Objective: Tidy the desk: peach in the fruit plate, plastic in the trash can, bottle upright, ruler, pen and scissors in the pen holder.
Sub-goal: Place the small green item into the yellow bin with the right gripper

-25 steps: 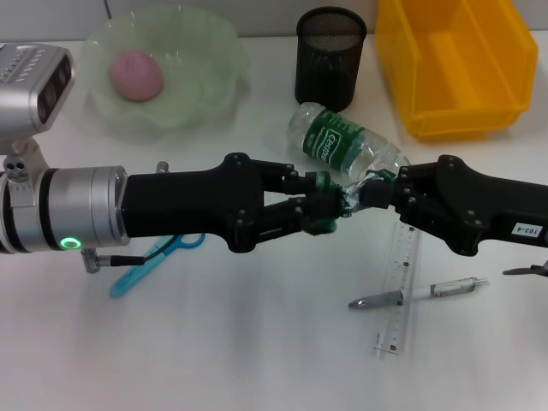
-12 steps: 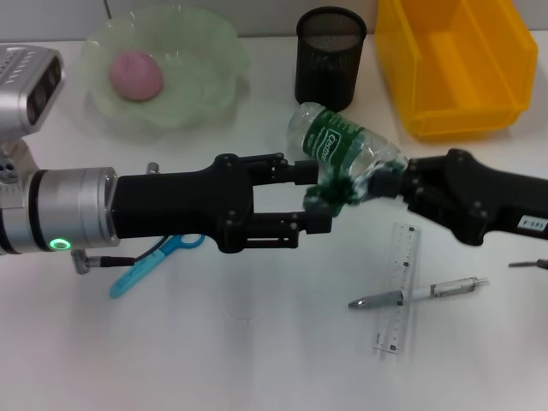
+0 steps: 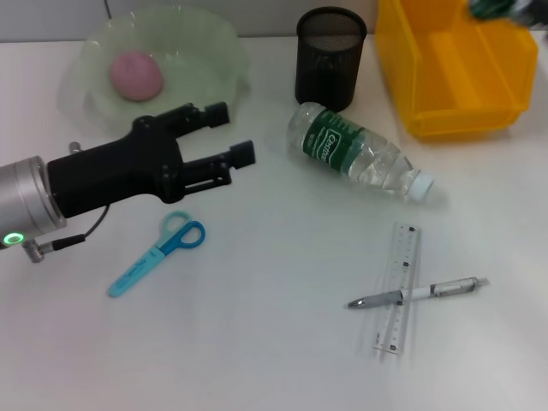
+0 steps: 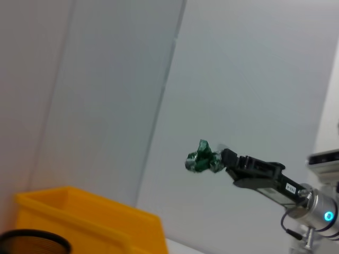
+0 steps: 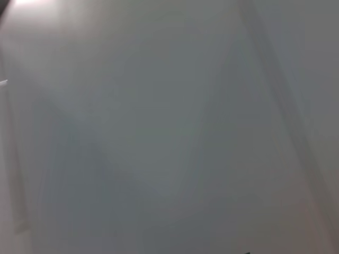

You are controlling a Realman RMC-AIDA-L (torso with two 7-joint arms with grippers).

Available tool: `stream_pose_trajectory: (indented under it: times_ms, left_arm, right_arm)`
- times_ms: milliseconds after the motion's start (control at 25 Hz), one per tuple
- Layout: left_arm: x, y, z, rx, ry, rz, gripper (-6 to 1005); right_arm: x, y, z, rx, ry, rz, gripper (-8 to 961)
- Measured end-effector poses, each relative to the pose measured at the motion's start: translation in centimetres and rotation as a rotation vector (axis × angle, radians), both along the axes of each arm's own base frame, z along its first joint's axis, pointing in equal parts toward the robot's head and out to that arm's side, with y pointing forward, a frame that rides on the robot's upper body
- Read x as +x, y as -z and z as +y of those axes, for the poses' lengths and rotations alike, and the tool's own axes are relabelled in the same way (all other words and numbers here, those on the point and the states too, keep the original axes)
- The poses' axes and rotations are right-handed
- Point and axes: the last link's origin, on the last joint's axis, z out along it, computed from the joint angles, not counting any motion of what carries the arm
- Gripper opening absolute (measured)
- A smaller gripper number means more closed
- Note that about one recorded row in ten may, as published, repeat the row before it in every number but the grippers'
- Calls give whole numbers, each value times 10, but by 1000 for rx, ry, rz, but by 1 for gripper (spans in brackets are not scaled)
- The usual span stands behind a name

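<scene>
Plastic [image 4: 200, 160], a crumpled green film wad, pinched in the right gripper [image 4: 218, 157] and carried high, beyond the bottle and above the trash can [image 3: 462, 120], a bright yellow rectangular plastic bin with a sloped front. Held over the open bin, by judgement, for a clean drop inside; not yet released.

Left gripper [image 3: 233, 133] black, fingers apart and holding nothing, held well above the desk [image 3: 274, 360], a plain white flat tabletop, to the left of the bottle. Judged idle, kept out of the right arm's way.

Bottle [image 3: 355, 152], clear plastic with green label and white cap, lying on its side, cap end pointing away from the pen holder. Uprighting not yet done.

Peach [image 3: 135, 74], matte pink and round, already in the fruit plate [image 3: 227, 51], a translucent pale green bowl with scalloped rim, well left of the bottle.

Pen holder [image 3: 330, 60], black wire-mesh cup, just behind the bottle; nothing seen standing in it.

Ruler [image 3: 398, 291], flat transparent plastic, on the desk in front of the bottle's cap end, with the pen [image 3: 419, 293], silver-grey, lying across it. Separation likely needed before either pick.

Scissors [image 3: 158, 254], blue loop handles with light blue sheath, flat on the desk, well in front and left of the bottle.
</scene>
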Motion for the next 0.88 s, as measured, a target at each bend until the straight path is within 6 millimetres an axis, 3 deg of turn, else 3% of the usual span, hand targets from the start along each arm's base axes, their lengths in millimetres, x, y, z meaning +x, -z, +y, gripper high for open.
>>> stream_pose_trajectory:
  times_ms: [160,400,600,880]
  left_arm:
    - [-8,0,1,75,-18,23,790]
    - [-17,8,5,133,-53,67,789]
    - [-19,11,9,143,-73,87,788]
    - [-20,10,12,151,-81,94,787]
  right_arm:
    - [5,-1,13,90,88,-12,33]
    - [0,17,61,34,242,-118,42]
    - [-13,27,76,-8,226,-194,49]
    - [-14,27,84,-1,257,-216,216]
